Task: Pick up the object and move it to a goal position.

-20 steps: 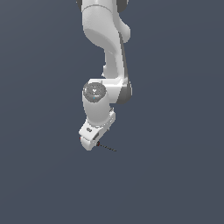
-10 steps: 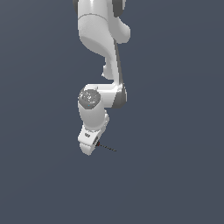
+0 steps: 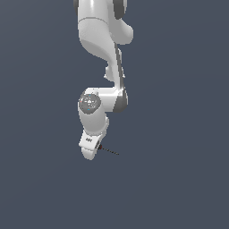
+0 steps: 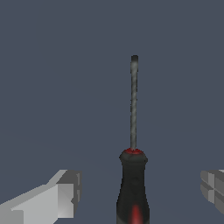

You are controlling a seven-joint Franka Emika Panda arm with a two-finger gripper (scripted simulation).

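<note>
The object, a small screwdriver (image 4: 132,183), has a black handle with red marks and a thin dark shaft pointing away from the wrist camera. My gripper (image 4: 140,194) is open, and its fingers (image 4: 65,197) stand well apart on either side of the handle without touching it. In the exterior view the screwdriver (image 3: 108,151) lies on the grey floor. Its handle end is tucked under my white gripper (image 3: 91,152), and only the shaft sticks out toward the exterior view's right.
The arm's white links (image 3: 100,53) rise above the gripper in the exterior view. Plain dark grey ground (image 3: 179,179) surrounds the screwdriver on every side, with no other object in sight.
The gripper has come down a little over the screwdriver's handle and the arm has folded lower. The screwdriver has stayed where it was.
</note>
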